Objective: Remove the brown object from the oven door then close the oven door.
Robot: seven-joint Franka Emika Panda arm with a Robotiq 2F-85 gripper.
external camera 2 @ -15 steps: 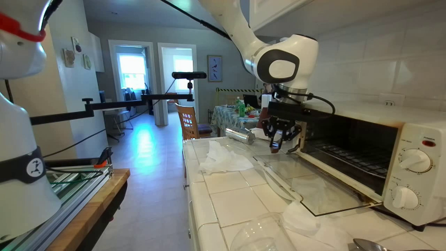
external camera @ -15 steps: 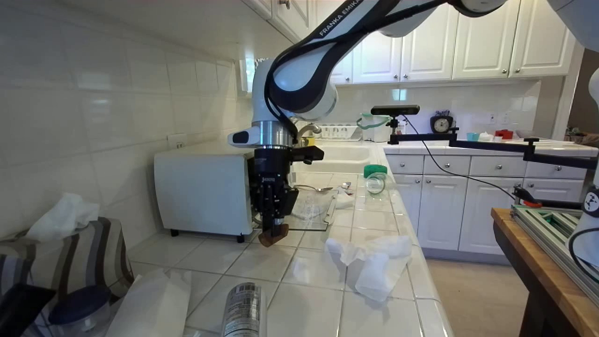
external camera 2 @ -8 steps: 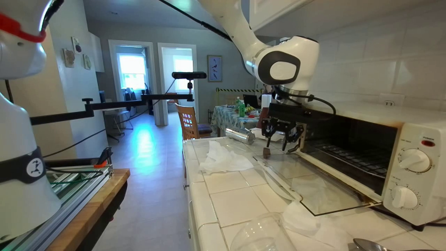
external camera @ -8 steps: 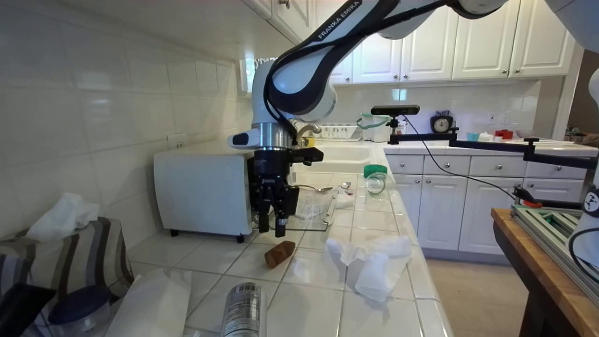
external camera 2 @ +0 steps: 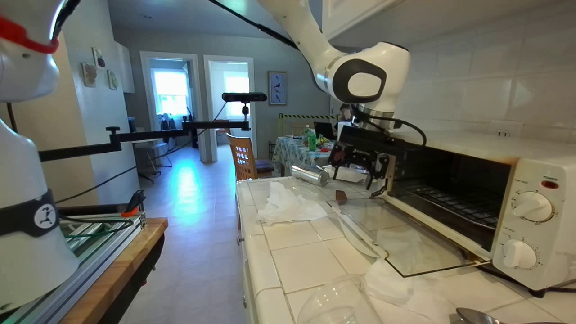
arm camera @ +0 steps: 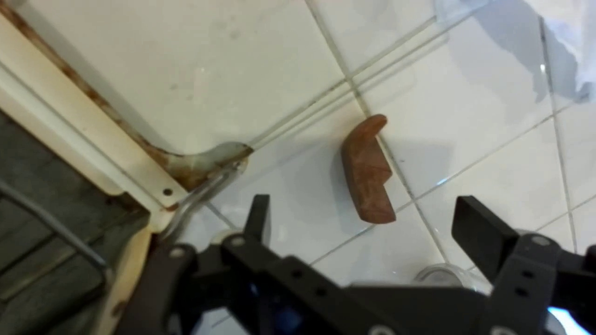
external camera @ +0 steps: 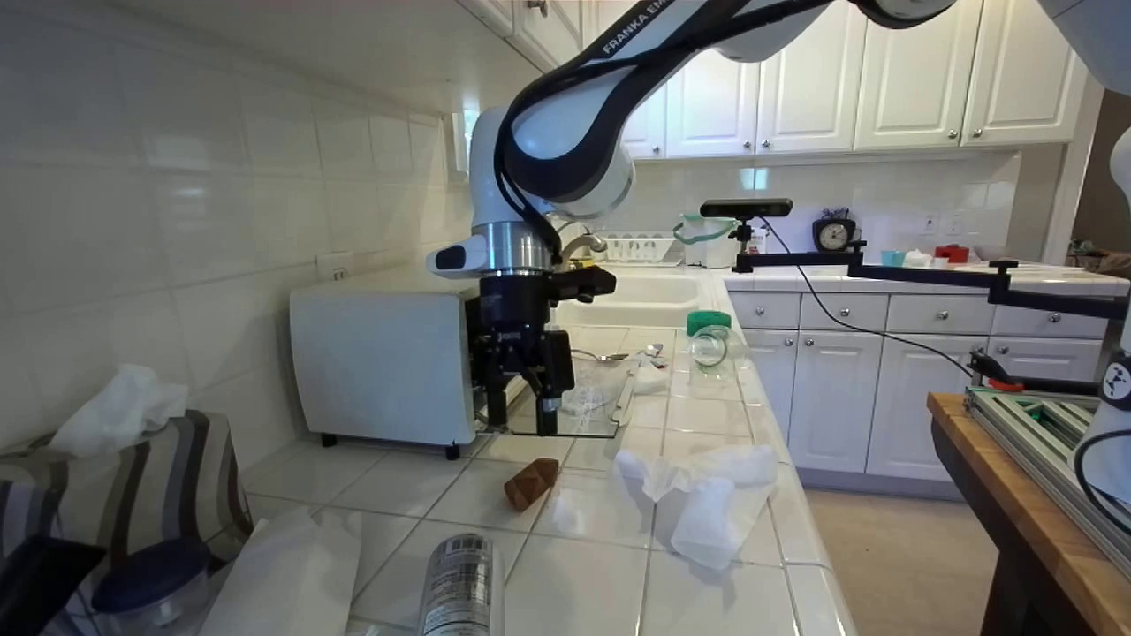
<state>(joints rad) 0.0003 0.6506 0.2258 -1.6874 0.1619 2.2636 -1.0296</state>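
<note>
The brown object (arm camera: 368, 172) lies on the white tiles, just off the side edge of the oven door; it shows in both exterior views too, as a small brown lump (external camera: 531, 484) on the counter. Dropped down flat in front of the oven (external camera 2: 531, 225) is the oven door (external camera 2: 423, 247), its glass low over the tiles. My gripper (external camera: 523, 426) hangs above the brown object near the oven's side, fingers wide apart and nothing between them. In an exterior view the gripper (external camera 2: 352, 182) stands clear over the lump.
A shiny can (external camera: 458, 583) and crumpled paper (external camera: 720, 495) lie on the counter near the brown object. A clear jar with a green lid (external camera: 709, 336) and a spoon (external camera 2: 479, 316) are beyond the door. The oven's open cavity with its rack (external camera 2: 454, 204) sits beside the gripper.
A second ago the gripper held the brown object just above the counter. It has opened and let it go onto the tiles, then moved up slightly.
</note>
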